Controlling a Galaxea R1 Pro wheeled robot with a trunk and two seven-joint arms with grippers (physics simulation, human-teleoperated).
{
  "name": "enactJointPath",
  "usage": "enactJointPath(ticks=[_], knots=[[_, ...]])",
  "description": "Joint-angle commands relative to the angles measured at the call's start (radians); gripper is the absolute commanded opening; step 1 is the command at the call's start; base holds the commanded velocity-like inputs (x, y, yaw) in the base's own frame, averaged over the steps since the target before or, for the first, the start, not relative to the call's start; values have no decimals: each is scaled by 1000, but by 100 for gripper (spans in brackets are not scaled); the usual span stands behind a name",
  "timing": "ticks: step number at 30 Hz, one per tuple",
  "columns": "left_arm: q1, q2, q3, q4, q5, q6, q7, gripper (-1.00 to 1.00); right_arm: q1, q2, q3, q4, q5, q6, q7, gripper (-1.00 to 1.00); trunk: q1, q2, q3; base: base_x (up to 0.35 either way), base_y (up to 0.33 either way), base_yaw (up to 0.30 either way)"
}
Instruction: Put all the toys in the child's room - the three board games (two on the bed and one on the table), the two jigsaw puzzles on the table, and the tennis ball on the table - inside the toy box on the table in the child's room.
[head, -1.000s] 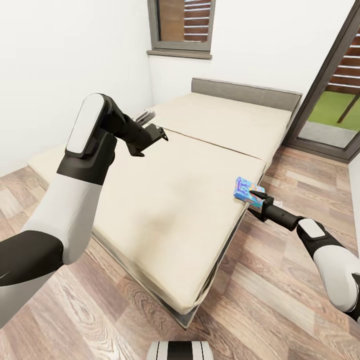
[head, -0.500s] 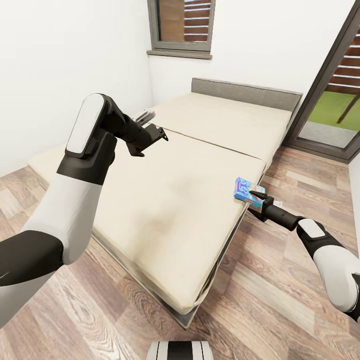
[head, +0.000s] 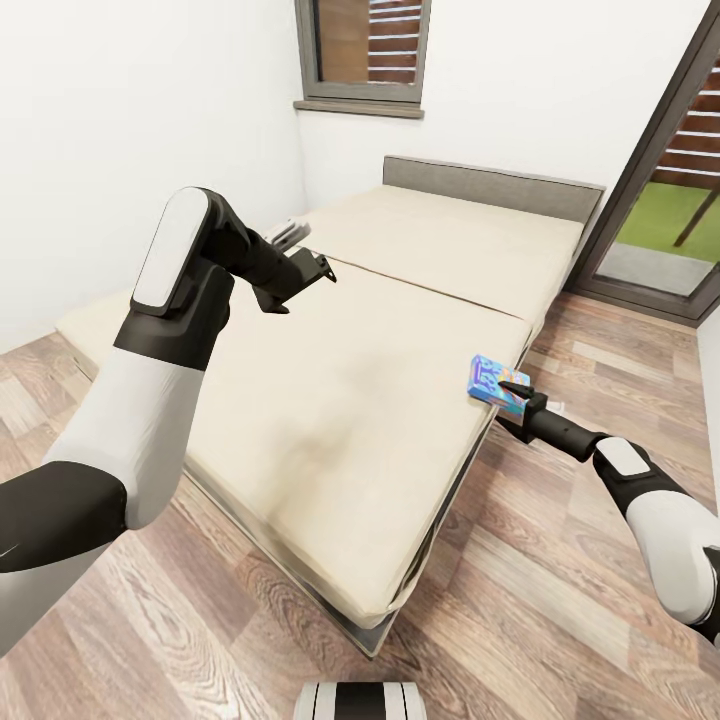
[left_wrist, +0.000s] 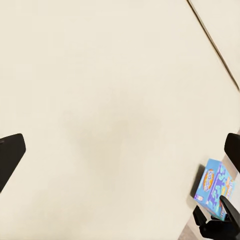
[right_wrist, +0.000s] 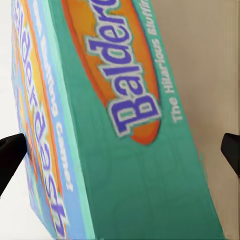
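Two grippers showed in the head view, and neither had shifted from the pictures of a second and half a second before; the whole scene held as it was. The right gripper (head: 507, 389) sat at the near right edge of the bed (head: 350, 400), its dark fingers set against the board game (head: 491, 383); from its own wrist camera the two fingertips stood wide apart at either side of the picture with the game's teal and blue face (right_wrist: 125, 150) between them; whether the pads pressed on the box I could not tell, so I could not say that it had hold of it. The game lay flat at the mattress border, above the wooden floor (head: 560, 600), in the same spot as in both earlier frames. Behind the gripper the black wrist and white forearm ran back toward the lower right.

The left gripper (head: 318, 267) hung over the far left part of the bed, raised and apart from the mattress, holding nothing; in the left wrist view its fingertips (left_wrist: 10, 157) sat spread wide at the picture's edges over bare cream mattress, with the board game (left_wrist: 216, 187) and the right gripper (left_wrist: 220, 220) seen well off; its pose matched the earlier frames too. Beyond the bed stood the grey headboard (head: 490, 187), a window (head: 365, 50) and a glass door (head: 670, 200).
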Motion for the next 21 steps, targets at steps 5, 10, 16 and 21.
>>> enactJointPath(ticks=[5, 10, 16, 21], knots=[[-1, 0, -1, 0, 5, 8, 8, 100, -1, 9, -7, -6, -10, -25, -1, -100, 0, 0, -1, 0, 0, 0], [-1, 0, -1, 0, 4, 8, 8, 100, -2, 14, -3, -11, -10, -98, -76, -100, 0, 0, -1, 0, 0, 0], [0, 0, -1, 0, 4, 7, 8, 100, -2, 26, -1, -38, -10, -148, -147, -100, 0, 0, -1, 0, 0, 0], [1, 0, -1, 0, 3, 7, 8, 100, -2, 28, 0, -53, -9, -183, -164, -100, 0, 0, -1, 0, 0, 0]])
